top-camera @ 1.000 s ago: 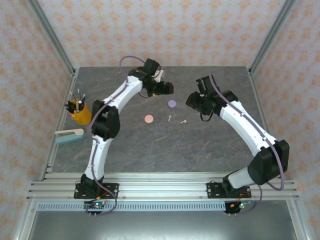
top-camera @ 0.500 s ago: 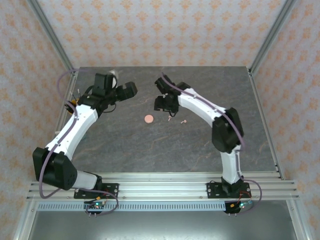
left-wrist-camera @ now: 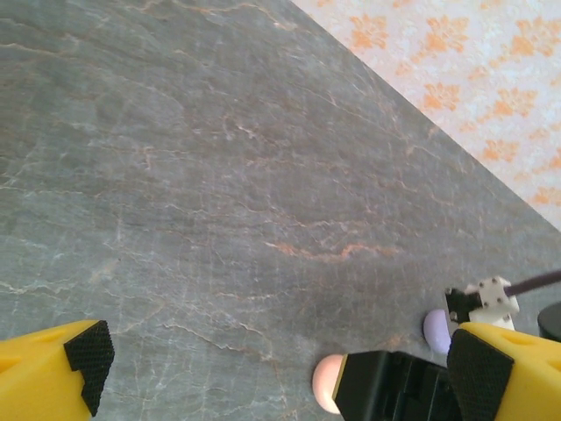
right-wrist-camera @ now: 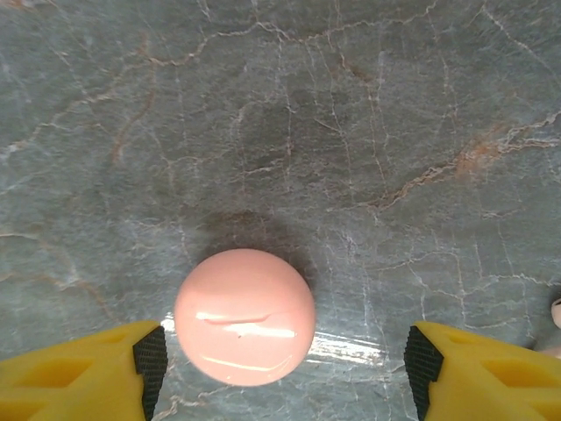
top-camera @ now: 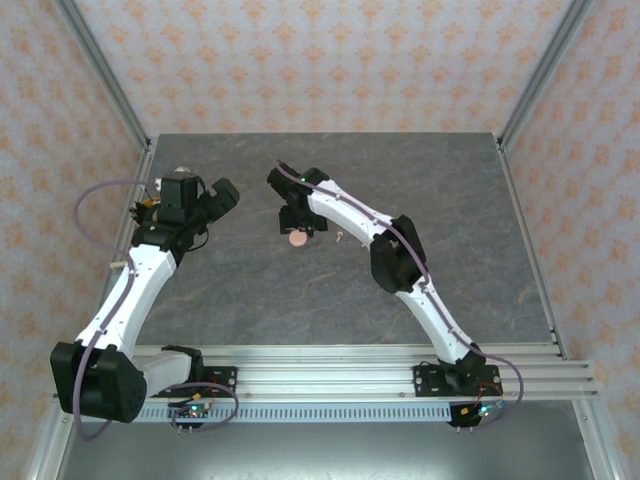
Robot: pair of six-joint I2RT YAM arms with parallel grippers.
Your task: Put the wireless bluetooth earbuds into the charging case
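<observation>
Looking down, I saw the grey veined stone table (top-camera: 450,280) walled by orange-patterned wallpaper (top-camera: 330,60). My left gripper (left-wrist-camera: 282,361) hung with fingers spread wide. The right gripper (right-wrist-camera: 285,364) straddled the pink case (right-wrist-camera: 244,316), fingers apart, gripping nothing. One pale earbud (top-camera: 340,237) lay just right of that case.

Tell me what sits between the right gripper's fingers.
In the right wrist view, the pink case lies between the open fingers, close to the one at the picture's left; around it the table is bare.
</observation>
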